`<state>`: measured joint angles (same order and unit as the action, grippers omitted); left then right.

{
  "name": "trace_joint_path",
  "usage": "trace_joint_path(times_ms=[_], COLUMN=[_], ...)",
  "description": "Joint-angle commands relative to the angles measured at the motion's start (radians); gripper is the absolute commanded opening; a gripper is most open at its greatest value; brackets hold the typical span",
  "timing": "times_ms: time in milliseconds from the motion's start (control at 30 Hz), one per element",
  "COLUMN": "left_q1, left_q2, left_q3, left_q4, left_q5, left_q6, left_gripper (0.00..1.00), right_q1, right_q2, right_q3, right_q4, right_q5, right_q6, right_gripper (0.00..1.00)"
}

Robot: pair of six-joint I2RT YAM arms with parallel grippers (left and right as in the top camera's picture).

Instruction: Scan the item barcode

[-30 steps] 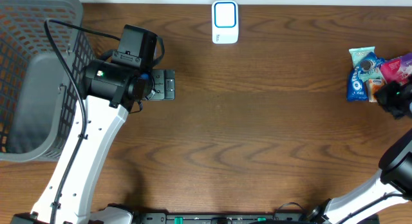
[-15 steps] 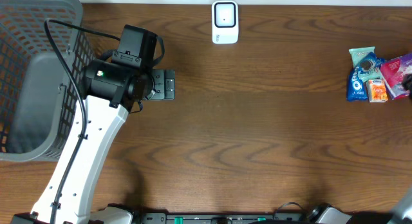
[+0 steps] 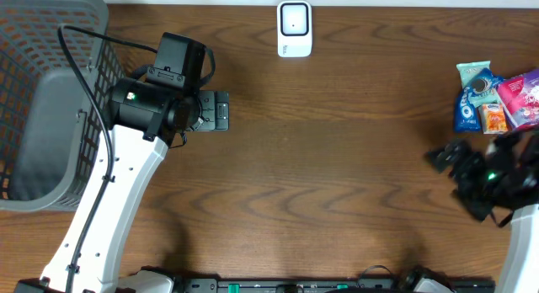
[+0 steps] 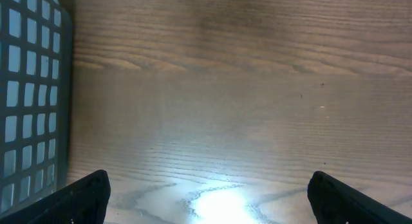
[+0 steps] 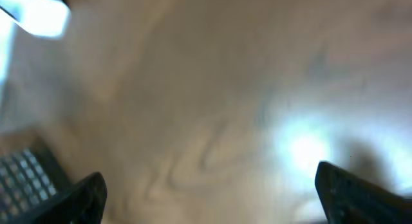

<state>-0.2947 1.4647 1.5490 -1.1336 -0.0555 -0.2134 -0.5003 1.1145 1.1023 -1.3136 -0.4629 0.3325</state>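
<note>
Brown wood grain runs across the whole bench [image 3: 337, 167], and most of it lies bare. The items to scan, a small heap of snack packets [image 3: 491, 99], sit at the right edge toward the far corner: a blue one, a pink one and a small orange one pressed together. Nothing has hold of them. The white scanner [image 3: 294, 28] stands at the middle of the far edge, well apart from the packets. A grey mesh basket [image 3: 34, 66] fills the far left corner.

The left gripper [image 3: 221, 112] hangs just beside the basket, over bare wood. In its wrist view, its two dark fingers [image 4: 84, 198] stand spread to the outer corners with only tabletop between them, so it is wide open and empty.

The right gripper [image 5: 215, 198] is near the right edge, on the nearer side of the packets and not touching them. It is smeared with blur from overhead. Its wrist view, also blurred, shows the fingertips far apart with bare wood between them, gaping wide and holding nothing.
</note>
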Motion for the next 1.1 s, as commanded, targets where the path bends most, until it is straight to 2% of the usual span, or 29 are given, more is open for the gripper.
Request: trace_joint_path(times_ms=[0, 300, 567, 767, 900, 1067], left_q1=[0.004, 0.004, 0.004, 0.004, 0.004, 0.004], left_q2=[0.005, 0.005, 0.005, 0.005, 0.005, 0.005], left_q3=[0.005, 0.005, 0.005, 0.005, 0.005, 0.005], left_q4=[-0.004, -0.003, -0.004, -0.003, -0.003, -0.003], left_q5=[-0.009, -0.009, -0.009, -0.009, -0.009, -0.009], left_q6=[-0.01, -0.01, -0.01, -0.01, -0.01, -0.01], left_gripper=[0.98, 0.98, 0.98, 0.98, 0.98, 0.98], right_q1=[0.007, 0.006, 0.061, 0.242, 0.394, 0.503], right_q2=[-0.006, -0.006, -0.006, -0.049, -0.178, -0.397], right_q3=[-0.054, -0.089, -0.094, -0.175, -0.324, -0.526], right_q4=[-0.051, -0.097, -0.035, 0.22, 0.523, 0.849], right_q5=[-0.024, 0.111, 0.117, 0.117, 0.118, 0.125], right_q6=[-0.008, -0.008, -0.061, -0.085, -0.106, -0.106], right_gripper=[0.99, 0.99, 0.99, 0.99, 0.99, 0.99])
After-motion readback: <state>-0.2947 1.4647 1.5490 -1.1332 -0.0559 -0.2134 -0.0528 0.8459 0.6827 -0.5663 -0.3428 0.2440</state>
